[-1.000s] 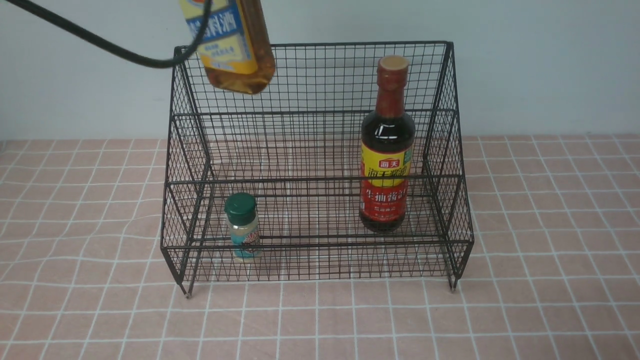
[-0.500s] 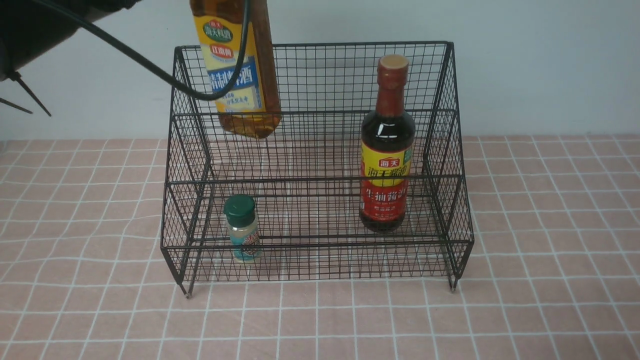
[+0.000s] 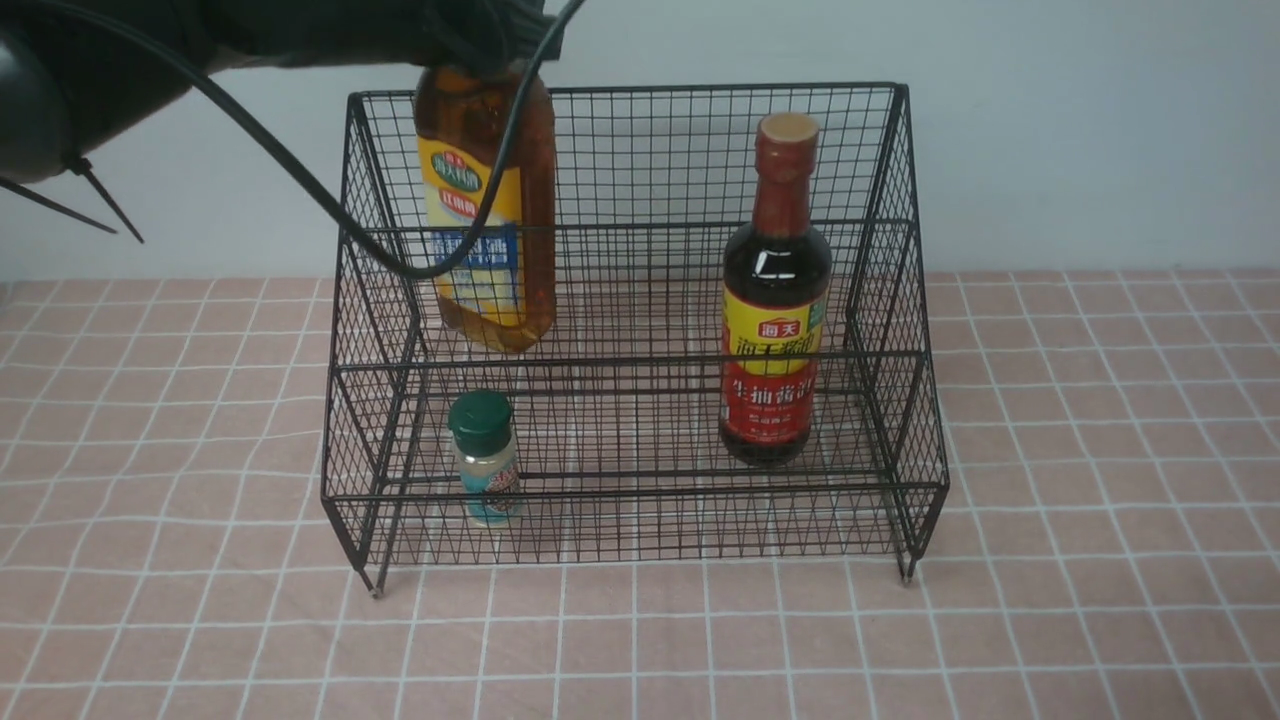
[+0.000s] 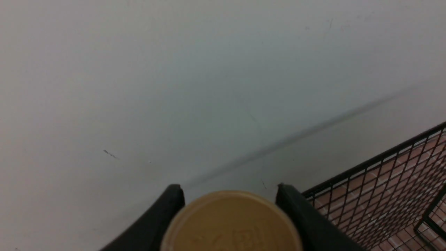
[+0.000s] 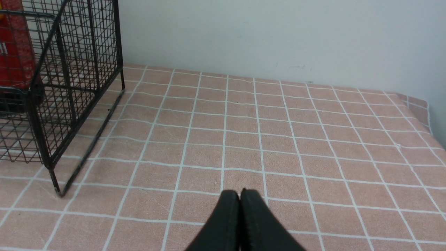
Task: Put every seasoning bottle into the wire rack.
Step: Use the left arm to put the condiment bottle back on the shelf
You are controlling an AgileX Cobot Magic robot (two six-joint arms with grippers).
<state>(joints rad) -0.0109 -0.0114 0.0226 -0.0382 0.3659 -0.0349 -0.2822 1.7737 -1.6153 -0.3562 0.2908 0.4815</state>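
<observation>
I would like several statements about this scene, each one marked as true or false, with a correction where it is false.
1. The left gripper is holding the amber bottle by its cap. True.
2. The dark sauce bottle lies on its side. False: it stands upright in the wire rack.
3. The small jar has a green cap. True.
4. The right gripper is wide open. False: it is shut.
5. The small jar is outside the rack. False: it is inside, near the rack's left side.
6. The amber bottle's base is higher than the small jar's cap in the front view. True.
</observation>
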